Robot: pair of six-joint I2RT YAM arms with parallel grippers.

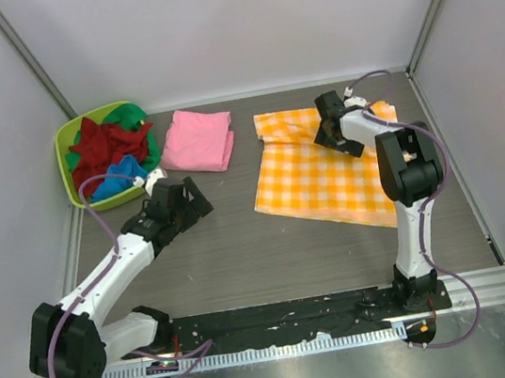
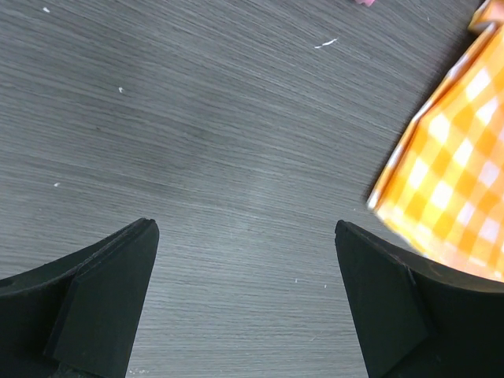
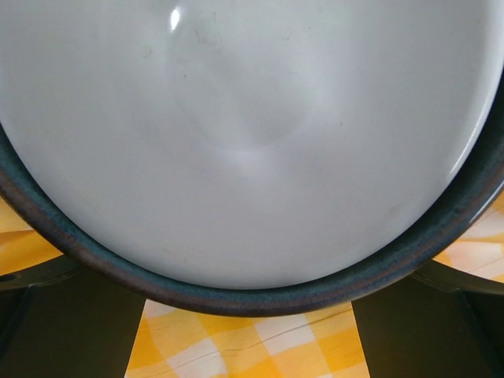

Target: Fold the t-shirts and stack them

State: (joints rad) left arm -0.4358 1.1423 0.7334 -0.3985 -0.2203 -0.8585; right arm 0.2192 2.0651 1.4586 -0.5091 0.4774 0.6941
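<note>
Between shirts, I judge. Pink tee (image 1: 198, 140) folded on bench (image 1: 242, 247) beside bin (image 1: 67, 169); red tee (image 1: 108, 144), blue tee (image 1: 118, 177), green tee (image 1: 133, 114) heaped inside. Left hand (image 2: 246, 236) and right hand (image 3: 248, 327) both spread. Next, I reckon: left reaches into bin, pinches one tee.

A bin (image 1: 64, 165) of t-shirts (image 1: 108, 146) sat far left on the table (image 1: 242, 247), a folded t-shirt (image 1: 198, 140) just right of it, a plate (image 3: 252, 118) on a cloth (image 1: 314, 185) farther right.

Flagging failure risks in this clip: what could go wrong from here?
The right tool sits open close over a white dish on the checked cloth and may bump it. The red, green and blue t-shirts lie tangled in the green bin; lifting one could drag others out.
</note>
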